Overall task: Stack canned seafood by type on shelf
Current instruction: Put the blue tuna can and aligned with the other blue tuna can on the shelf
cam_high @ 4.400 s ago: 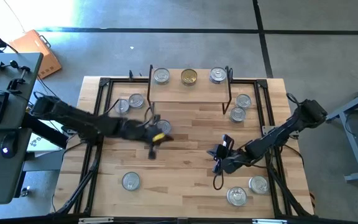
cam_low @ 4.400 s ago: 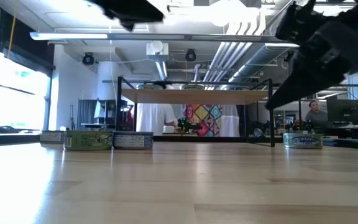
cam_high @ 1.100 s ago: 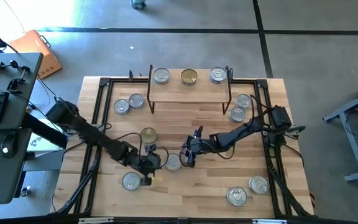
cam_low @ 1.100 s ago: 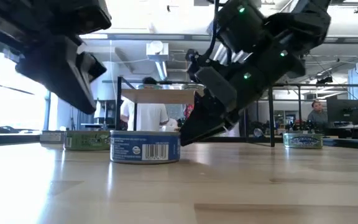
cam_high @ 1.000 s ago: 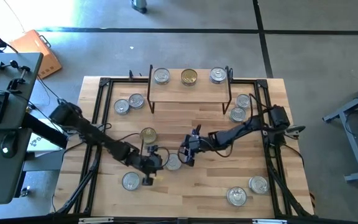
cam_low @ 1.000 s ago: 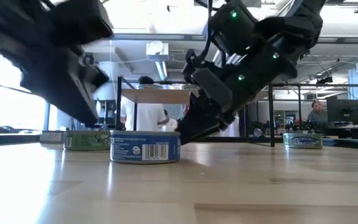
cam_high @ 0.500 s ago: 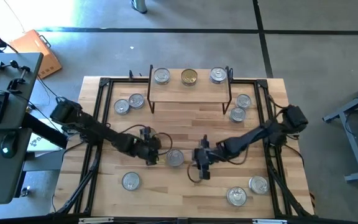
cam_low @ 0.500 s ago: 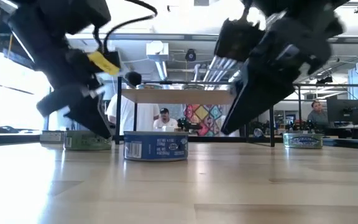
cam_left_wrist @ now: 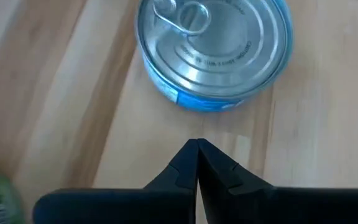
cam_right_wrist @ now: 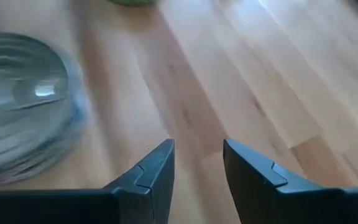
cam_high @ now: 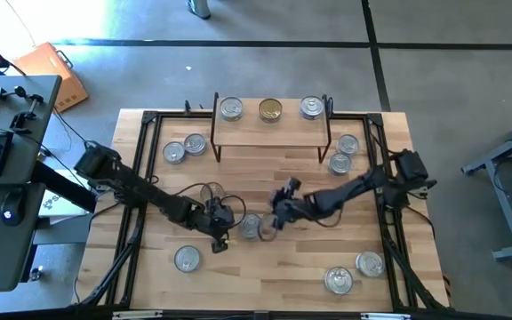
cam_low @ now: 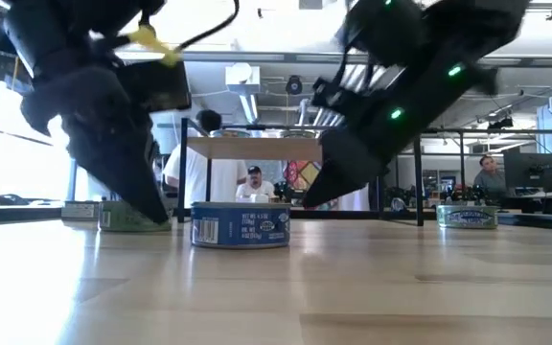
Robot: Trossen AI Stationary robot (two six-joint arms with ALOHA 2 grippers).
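Mid-counter, between my two arms, sits one blue-labelled tin (cam_high: pixel 251 226) with a silver pull-tab lid, and it is the tin I am working toward. My left gripper (cam_high: pixel 221 233) hovers just to its left with the fingers (cam_left_wrist: pixel 197 167) pressed flat together, tips aimed at the tin's side wall and holding nothing. My right gripper (cam_high: pixel 275 216) comes in from the right, its fingers (cam_right_wrist: pixel 156 168) parted with a modest gap and empty; the tin lies off to one side of that gap, not between the tips.

The shelf (cam_high: pixel 270 132) stands at the far edge of the counter and carries three tins: a silver lid (cam_high: pixel 230 108) at its left, a gold lid (cam_high: pixel 270 109) in the middle, another silver lid (cam_high: pixel 311 108) at its right. More tins wait on the counter: a pair (cam_high: pixel 183 148) far left of the shelf, a pair (cam_high: pixel 344 153) far right, one (cam_high: pixel 186 259) near left, two (cam_high: pixel 353 272) near right. A green-labelled tin (cam_low: pixel 134 215) seems to sit behind my left arm, though the arm hides most of it.

I judge the step in hand to be the pick-up of the centre tin, with most of the sorting not yet done. Next, my right fingers need to line up so the tin's rim falls between them, close, lift, and carry it to a matching silver lid on the shelf.
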